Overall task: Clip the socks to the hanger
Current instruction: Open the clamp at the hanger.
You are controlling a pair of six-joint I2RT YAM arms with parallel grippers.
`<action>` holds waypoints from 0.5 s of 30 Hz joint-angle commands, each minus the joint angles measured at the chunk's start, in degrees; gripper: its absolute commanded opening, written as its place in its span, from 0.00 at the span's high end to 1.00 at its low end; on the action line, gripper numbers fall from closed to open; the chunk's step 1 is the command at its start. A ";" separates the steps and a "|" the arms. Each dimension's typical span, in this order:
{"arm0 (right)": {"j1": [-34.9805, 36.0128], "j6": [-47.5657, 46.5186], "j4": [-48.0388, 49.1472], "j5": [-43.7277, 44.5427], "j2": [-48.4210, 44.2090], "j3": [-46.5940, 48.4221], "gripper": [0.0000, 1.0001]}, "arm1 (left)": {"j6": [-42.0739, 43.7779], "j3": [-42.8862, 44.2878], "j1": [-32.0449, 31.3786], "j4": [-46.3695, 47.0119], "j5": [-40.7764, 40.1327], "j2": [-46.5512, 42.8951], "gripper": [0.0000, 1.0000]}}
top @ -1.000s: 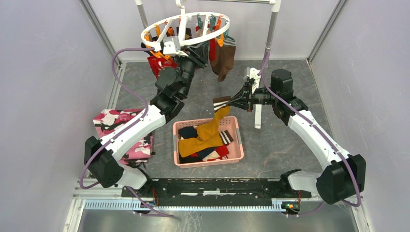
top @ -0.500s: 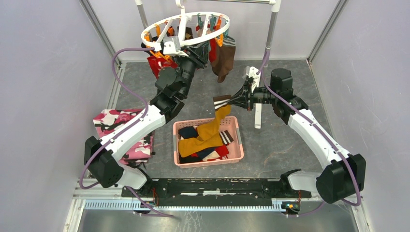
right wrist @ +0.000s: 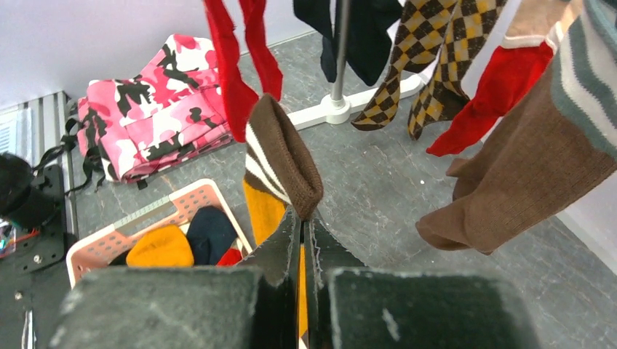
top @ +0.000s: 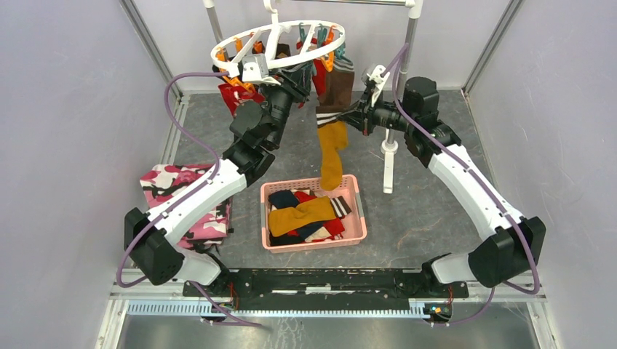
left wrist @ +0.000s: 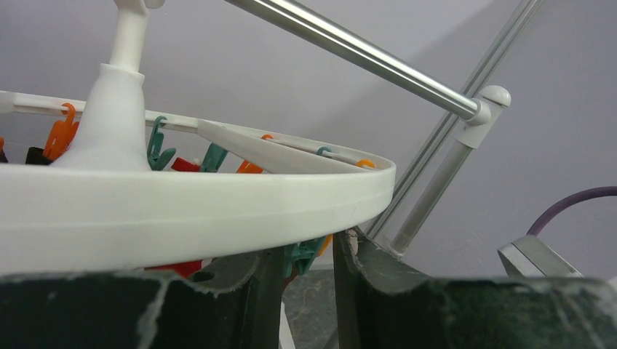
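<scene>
Where right tool (right wrist: 304, 216) clamps shut, ribbed brown-and-white-striped cuff of mustard yellow knit sock (right wrist: 282, 156) pinched between fingers; soft foot dangles below tool, over pink slotted plastic basket (top: 313, 244). Left tool (left wrist: 309, 246) just beneath smooth white plastic ring hanger (left wrist: 218, 203), teal clip (left wrist: 302, 256) between fingers; grip unclear.

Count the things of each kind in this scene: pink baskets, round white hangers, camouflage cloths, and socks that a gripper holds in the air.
pink basket: 1
white round hanger: 1
camouflage cloth: 1
mustard sock held by the right gripper: 1
Total: 4
</scene>
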 commanded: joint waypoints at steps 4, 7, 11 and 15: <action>3.69 7.05 2.49 12.76 3.18 6.80 1.00 | -0.64 -0.25 -0.12 0.36 -0.53 -2.20 0.98; 4.70 8.30 2.47 15.69 4.19 8.68 1.00 | -0.91 -0.39 -0.12 0.38 -0.58 -2.33 0.98; 4.89 8.45 1.78 16.50 5.11 11.85 1.00 | -0.96 -0.56 -0.12 0.48 -0.29 -2.58 0.98; 5.30 8.23 1.16 17.97 5.42 13.87 1.00 | -1.03 -1.11 -0.12 0.90 -0.26 -3.07 0.98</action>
